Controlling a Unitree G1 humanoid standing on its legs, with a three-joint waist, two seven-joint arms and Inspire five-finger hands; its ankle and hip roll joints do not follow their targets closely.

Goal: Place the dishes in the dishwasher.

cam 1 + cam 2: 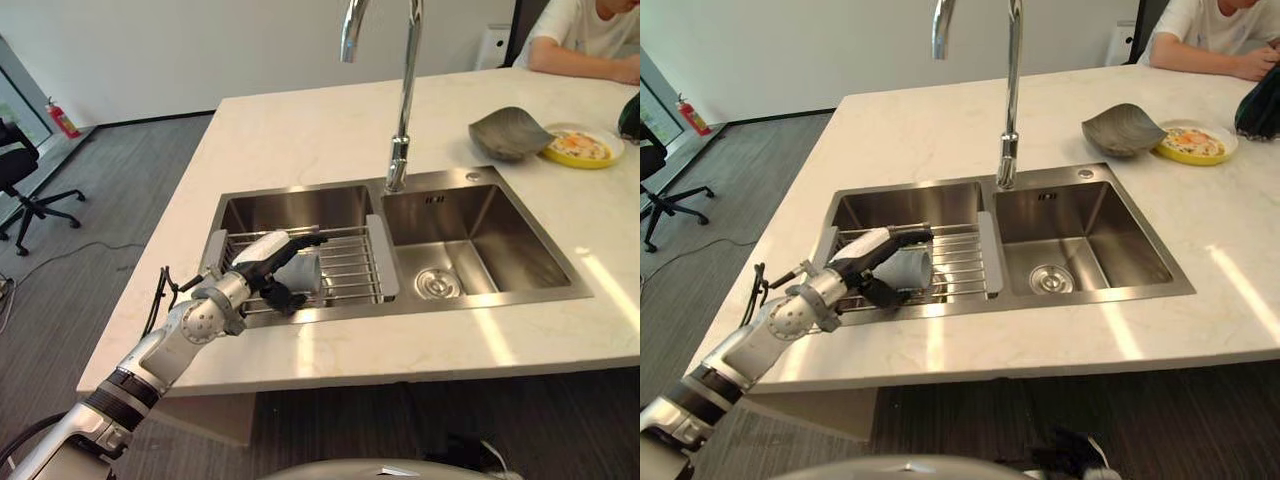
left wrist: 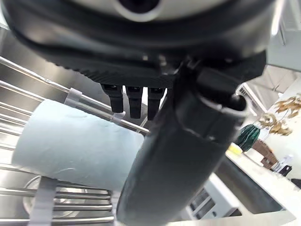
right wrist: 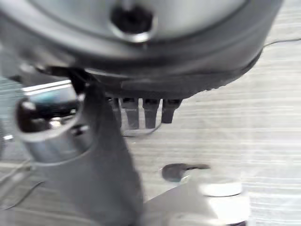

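Nearest me, the left hand [image 1: 268, 262] reaches over the rack [image 1: 350, 262] in the left sink basin [image 1: 300, 208], fingers [image 2: 134, 100] spread above the pale cup [image 1: 302, 272] lying on its side, thumb beside it. It looks like the pick-up step; next, close on the cup and lift. At two o'clock on the bench [image 1: 300, 130] sit a grey bowl [image 1: 508, 132] and yellow plate [image 1: 583, 147].

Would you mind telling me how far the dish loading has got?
Nothing looks loaded yet. The left hand is open around the pale blue cup lying on the wire rack over the left sink basin. The grey bowl and yellow plate wait on the counter.
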